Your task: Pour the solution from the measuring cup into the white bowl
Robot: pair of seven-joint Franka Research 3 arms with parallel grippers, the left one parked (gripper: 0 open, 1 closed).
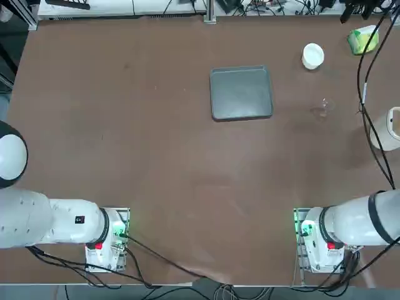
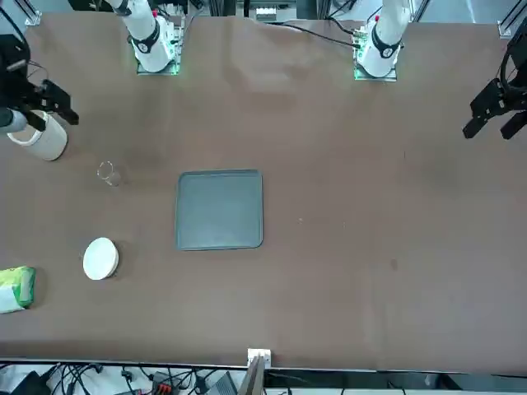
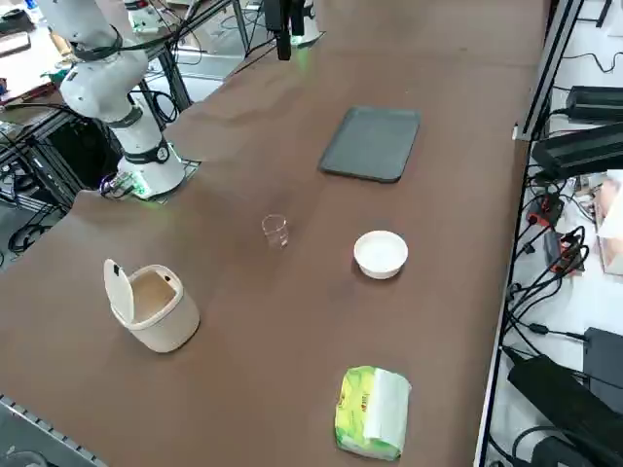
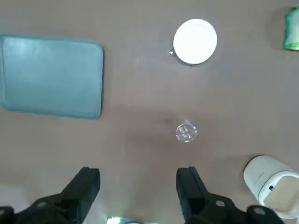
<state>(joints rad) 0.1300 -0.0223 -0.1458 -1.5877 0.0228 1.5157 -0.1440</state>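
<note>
The measuring cup (image 4: 187, 131) stands upright on the tabletop (image 4: 140, 154) right of centre in the wrist frame, well apart from the white bowl (image 4: 195, 41) at upper right; the right gripper (image 4: 138, 184) hangs high, jaws wide and holding nothing; whether pouring is ahead or done, the frames cannot settle. One cup, one bowl, one grey tray (image 4: 51, 75), one lidded bin (image 4: 272, 192), one green packet (image 3: 372, 412).

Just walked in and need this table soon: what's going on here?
The right gripper hangs high above the table with its jaws open, holding nothing. The clear measuring cup stands upright on the table by itself, apart from the white bowl. Whether either holds liquid cannot be told. A grey tray lies nearby.
</note>
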